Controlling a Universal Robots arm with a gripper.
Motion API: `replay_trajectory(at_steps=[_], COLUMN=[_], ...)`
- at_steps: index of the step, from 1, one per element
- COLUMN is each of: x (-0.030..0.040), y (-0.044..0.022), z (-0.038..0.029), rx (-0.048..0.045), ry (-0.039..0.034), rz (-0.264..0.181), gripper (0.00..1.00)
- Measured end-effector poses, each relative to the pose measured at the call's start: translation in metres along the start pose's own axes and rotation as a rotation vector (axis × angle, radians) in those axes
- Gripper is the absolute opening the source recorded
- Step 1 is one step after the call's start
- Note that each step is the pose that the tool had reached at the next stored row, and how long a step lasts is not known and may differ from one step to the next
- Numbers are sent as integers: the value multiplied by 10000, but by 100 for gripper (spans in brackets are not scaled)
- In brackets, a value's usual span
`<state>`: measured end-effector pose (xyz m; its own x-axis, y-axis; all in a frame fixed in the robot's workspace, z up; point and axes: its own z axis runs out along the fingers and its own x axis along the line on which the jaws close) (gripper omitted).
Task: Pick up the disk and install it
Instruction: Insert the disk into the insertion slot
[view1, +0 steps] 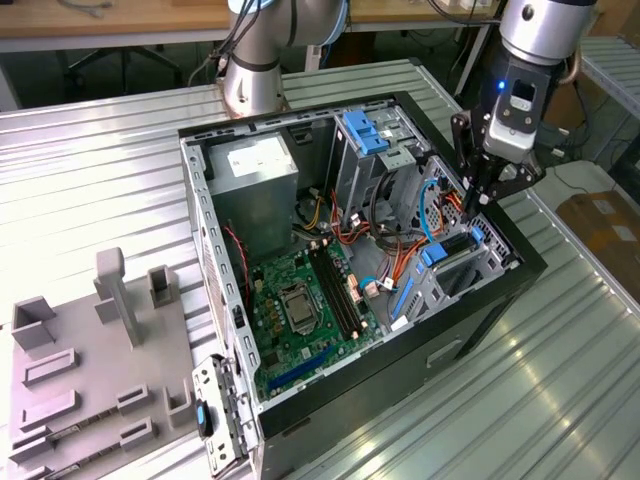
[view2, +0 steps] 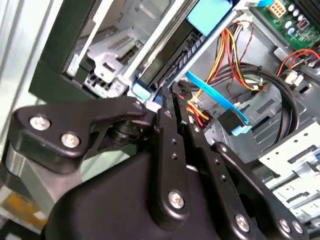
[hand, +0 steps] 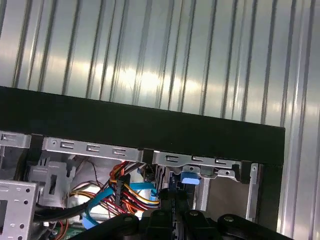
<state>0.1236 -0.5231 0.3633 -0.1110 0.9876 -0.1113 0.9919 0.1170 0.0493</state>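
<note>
The open computer case (view1: 520, 262) lies on its side on the ribbed metal table. My gripper (view1: 468, 208) reaches down into its drive cage at the exterior view's right end. In the second wrist view the disk (view2: 170, 60) shows as a dark slab with a blue rail along its edge, sitting in the metal cage. The fingertips of the gripper (view2: 172, 102) are close together, right at the disk's near end beside a blue tab (view2: 141, 93). In the first wrist view the gripper (hand: 172, 200) points at the same blue tab (hand: 190, 179) under the case's black wall. Nothing shows between the fingers.
A grey power supply box (view1: 255, 165) with a white sticker, the green motherboard (view1: 300, 310) and a bare blue bracket (view1: 365, 130) fill the case. Orange, red and blue cables (view2: 220, 100) run close to the gripper. A grey fixture block (view1: 90, 370) stands on the table at the exterior view's left.
</note>
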Motion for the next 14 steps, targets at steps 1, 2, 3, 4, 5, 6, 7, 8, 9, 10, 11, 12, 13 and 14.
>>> replay_trajectory(at_steps=[1, 2, 3, 4, 5, 6, 7, 8, 9, 10, 11, 12, 13, 14], x=[2, 2, 3, 4, 7, 10, 13, 14, 15, 16, 18, 17, 16, 14], y=[1, -1, -4, -15, -32, -54, -82, -82, -83, -83, -83, -87, -98, -109], z=[8, 11, 14, 23, 27, 29, 30, 36, 42, 51, 63, 64, 65, 66], rx=[-34, -56, -85, -160, -241, -273, -296, -288, -263, -256, -307, -449, -583, -656], ry=[-15, -19, -22, -28, -38, -42, -46, -63, -80, -93, -102, -103, -75, -40], rz=[168, 200, 218, 246, 259, 276, 312, 529, 781, 967, 1041, 1061, 1078, 1089], gripper=[16, 16, 16, 16, 16, 16, 16, 16, 16, 16, 16, 16, 16, 16])
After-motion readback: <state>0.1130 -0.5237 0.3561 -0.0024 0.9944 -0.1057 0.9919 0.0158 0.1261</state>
